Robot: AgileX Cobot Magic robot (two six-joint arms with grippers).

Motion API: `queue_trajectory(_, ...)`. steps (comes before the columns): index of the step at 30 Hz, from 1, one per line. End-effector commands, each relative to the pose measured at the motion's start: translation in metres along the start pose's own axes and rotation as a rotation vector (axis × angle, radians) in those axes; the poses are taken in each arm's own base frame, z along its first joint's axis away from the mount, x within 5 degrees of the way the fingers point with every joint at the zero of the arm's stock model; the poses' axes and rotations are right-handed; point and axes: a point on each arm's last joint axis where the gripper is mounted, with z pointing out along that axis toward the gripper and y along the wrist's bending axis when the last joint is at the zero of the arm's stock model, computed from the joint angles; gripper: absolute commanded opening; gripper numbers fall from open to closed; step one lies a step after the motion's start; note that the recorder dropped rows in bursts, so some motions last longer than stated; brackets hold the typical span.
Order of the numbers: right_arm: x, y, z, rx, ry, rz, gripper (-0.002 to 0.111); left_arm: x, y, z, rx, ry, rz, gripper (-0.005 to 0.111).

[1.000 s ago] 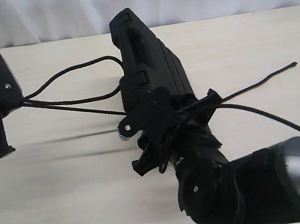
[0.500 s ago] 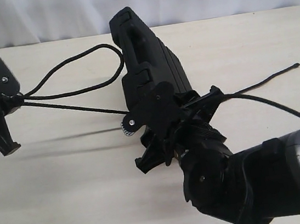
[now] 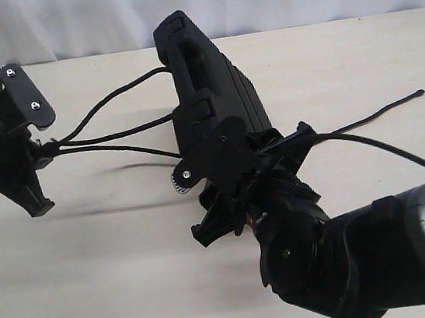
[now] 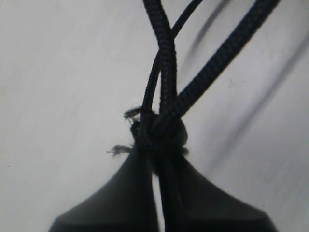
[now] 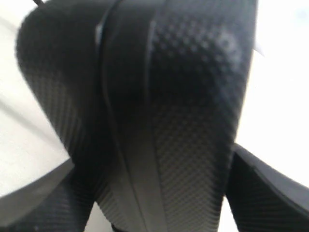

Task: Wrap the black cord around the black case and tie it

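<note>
The black case (image 3: pixel 215 88) stands up on one long narrow side around the middle of the desk (image 3: pixel 119 281), its handle end pointing toward the far edge and its ridged lid facing the right edge. Whether its lower side touches the desk cannot be told. Its textured shell fills the right wrist view.

The right gripper (image 3: pixel 256 147) clamps the near end of the case. Its jaws stand wide apart, one on each broad face, and its fingers (image 5: pixel 270 186) show on either side of the shell.

The black cord (image 3: pixel 115 132) leaves the left side of the case in three strands. One arches up toward the handle end, and two run lower and almost level. All three draw together toward the left edge of the desk, above its surface, where their shadows fall.

There the left gripper (image 3: pixel 43 150) is closed tight on them. In the left wrist view its fingertips (image 4: pixel 120 193) pinch the braided strands just behind a small frayed knot (image 4: pixel 161 135).

Another stretch of the cord comes out on the right side of the case and lies across the desk toward the right edge, ending in a small tip (image 3: pixel 419 91). Near it a smooth arm cable (image 3: pixel 401 165) curves back to the right arm.
</note>
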Motion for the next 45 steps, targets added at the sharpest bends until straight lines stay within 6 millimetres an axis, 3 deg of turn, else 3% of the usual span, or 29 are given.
queue_trajectory(1, 0.009, 0.002, 0.002, -0.043, 0.065, 0.052, 0.004, -0.002, -0.002, 0.017, 0.051, 0.03, -0.051, 0.0)
queue_trajectory(9, 0.009, 0.002, 0.002, -0.044, 0.065, 0.054, 0.004, -0.021, 0.006, 0.008, 0.117, 0.003, -0.174, 0.0)
queue_trajectory(15, 0.009, 0.002, 0.002, -0.044, 0.066, 0.054, 0.004, -0.031, -0.006, 0.005, 0.258, -0.111, -0.081, 0.0)
queue_trajectory(23, 0.01, 0.004, 0.002, -0.065, 0.073, 0.055, 0.004, -0.041, -0.004, 0.005, 0.243, -0.223, -0.055, 0.0)
queue_trajectory(28, 0.01, 0.005, 0.002, -0.073, 0.076, 0.055, 0.004, -0.042, -0.011, 0.024, 0.305, -0.26, -0.077, 0.0)
queue_trajectory(31, 0.01, 0.006, 0.002, -0.089, 0.082, 0.055, 0.006, -0.047, -0.013, 0.026, 0.324, -0.333, -0.061, 0.0)
queue_trajectory(34, 0.01, 0.006, 0.002, -0.089, 0.082, 0.055, 0.016, -0.057, -0.015, 0.022, 0.35, -0.451, -0.029, 0.0)
queue_trajectory(38, 0.01, 0.006, 0.002, -0.089, 0.082, 0.055, 0.033, -0.07, -0.019, 0.023, 0.275, -0.458, 0.016, 0.0)
queue_trajectory(41, 0.009, 0.006, 0.002, -0.082, 0.078, 0.061, 0.062, -0.081, -0.025, 0.03, 0.277, -0.455, 0.043, 0.0)
queue_trajectory(45, 0.01, 0.005, 0.002, -0.063, 0.107, 0.106, 0.081, -0.085, -0.026, 0.04, 0.298, -0.452, 0.039, 0.0)
